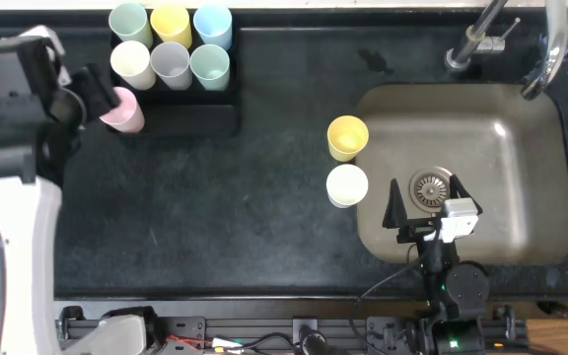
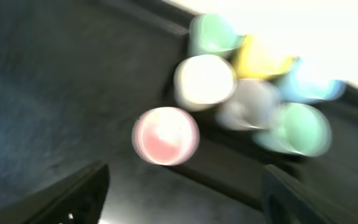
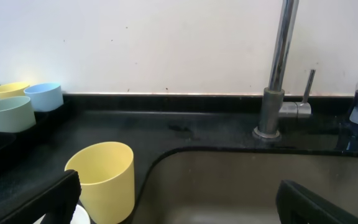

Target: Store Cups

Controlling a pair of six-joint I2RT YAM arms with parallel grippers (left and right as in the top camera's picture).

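A black tray [image 1: 200, 120] at the counter's back left holds several upright cups in green, yellow, blue, white and grey. A pink cup [image 1: 123, 109] [image 2: 165, 135] stands at the tray's front left corner, in front of the white one [image 2: 204, 81]. My left gripper [image 1: 95, 94] [image 2: 185, 180] is open high above the pink cup and holds nothing. A yellow cup [image 1: 347, 137] [image 3: 103, 177] and a white cup [image 1: 346, 185] stand on the counter by the sink's left rim. My right gripper [image 1: 425, 194] [image 3: 179, 196] hangs open over the sink, empty.
The steel sink [image 1: 521, 148] takes up the right side, with its drain [image 1: 430, 187] under my right gripper. A tap [image 1: 476, 39] [image 3: 278, 74] stands behind it. The dark counter [image 1: 235, 217] lies between tray and sink.
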